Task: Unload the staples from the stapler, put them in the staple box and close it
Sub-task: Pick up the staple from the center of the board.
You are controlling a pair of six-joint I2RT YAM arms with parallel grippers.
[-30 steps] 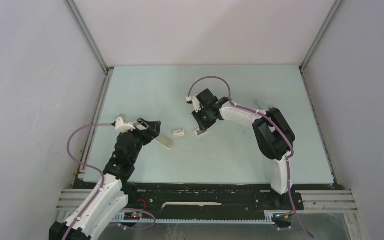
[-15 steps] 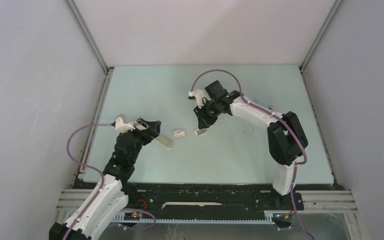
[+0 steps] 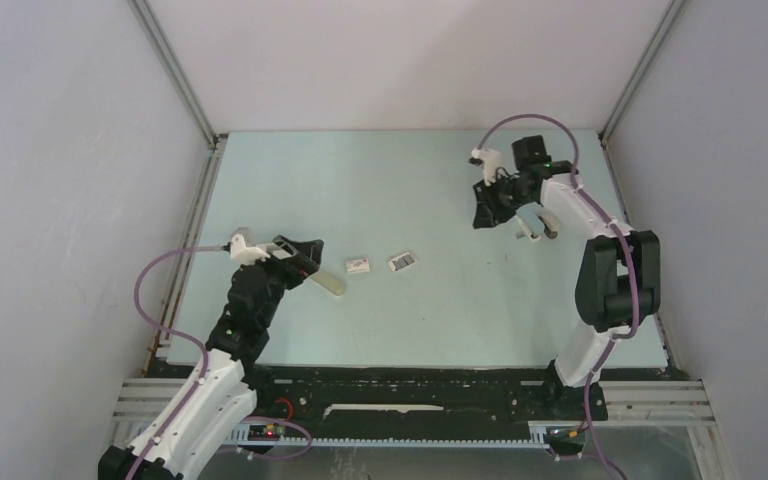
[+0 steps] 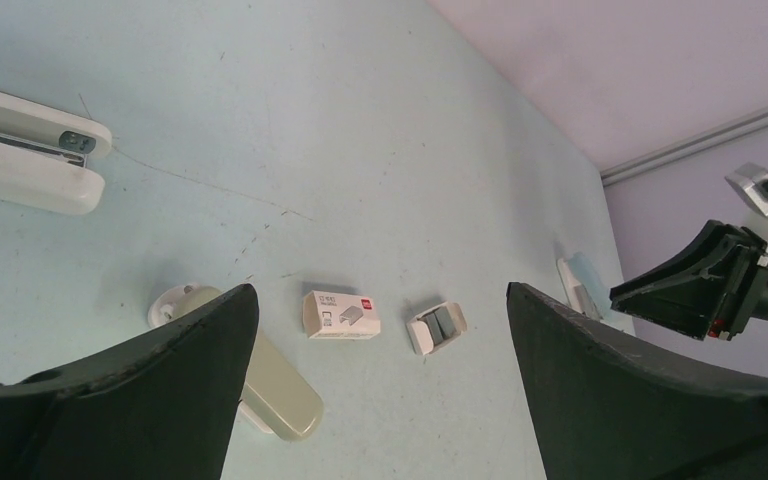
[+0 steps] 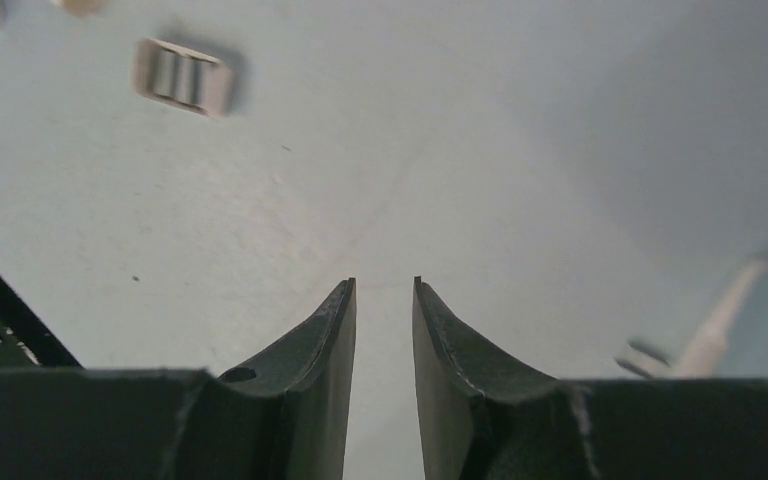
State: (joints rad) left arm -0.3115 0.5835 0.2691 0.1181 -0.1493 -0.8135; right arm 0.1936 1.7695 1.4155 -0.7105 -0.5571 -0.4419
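Right gripper (image 3: 482, 213) swung from centre toward the table's (image 3: 360, 180) far-right corner, jaws narrowly apart, empty, pale stapler (image 3: 532, 226) just beside it, right-edge side.

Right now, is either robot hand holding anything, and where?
No, nothing is held. The left gripper is wide open and empty, and the right gripper shows only a narrow, empty gap between its fingers.
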